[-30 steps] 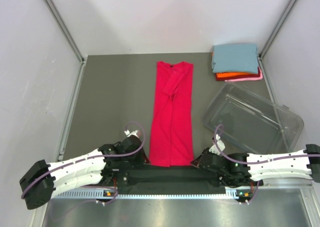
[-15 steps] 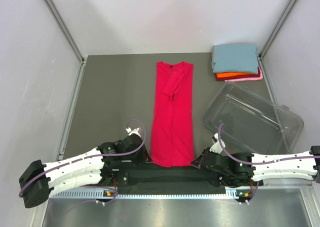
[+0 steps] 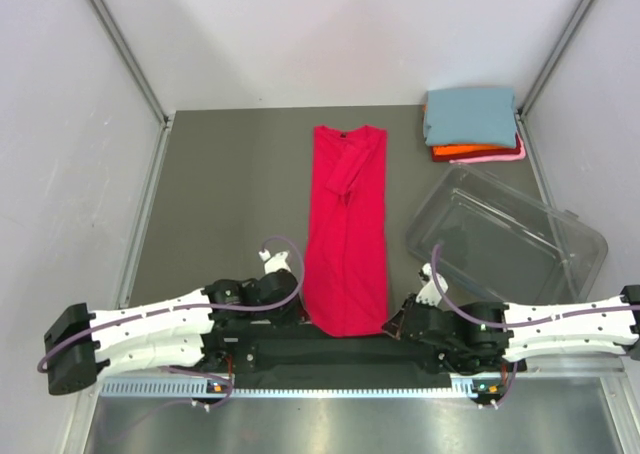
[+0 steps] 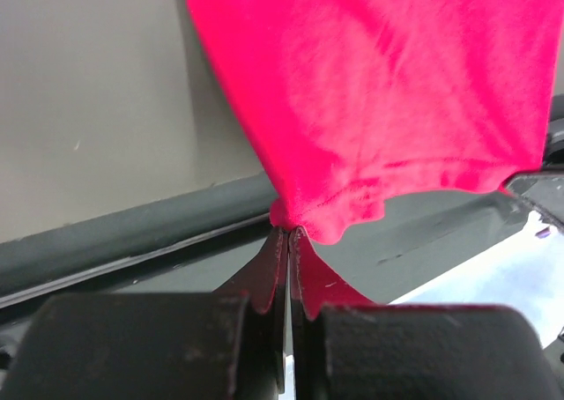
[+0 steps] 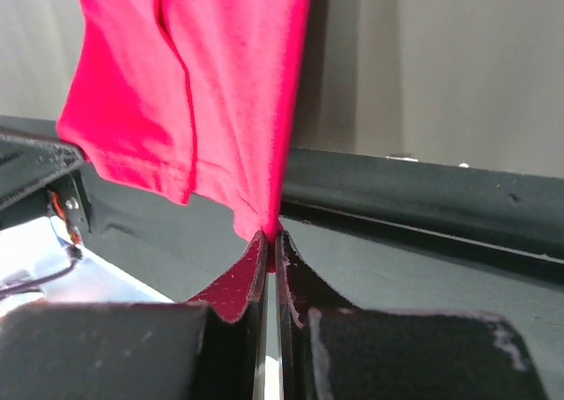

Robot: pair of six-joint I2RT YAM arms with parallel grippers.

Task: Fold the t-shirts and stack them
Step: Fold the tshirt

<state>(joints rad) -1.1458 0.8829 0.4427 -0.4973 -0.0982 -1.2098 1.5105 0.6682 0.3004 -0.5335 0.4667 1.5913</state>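
Observation:
The crimson red t-shirt lies as a long narrow strip up the middle of the table, collar at the far end, sleeves folded in. My left gripper is shut on its near left hem corner. My right gripper is shut on its near right hem corner. Both corners are lifted a little above the table's near edge. The blue-grey t-shirt lies folded on top of the orange t-shirt and the pale pink t-shirt at the far right corner.
A clear plastic tub stands at the right, just beyond my right arm. A black bar runs along the near edge under the hem. Metal rails border the table's sides.
Both grippers have moved up a little with the hem corners, and the near hem is about as wide as before. The rest of the shirt has not moved.

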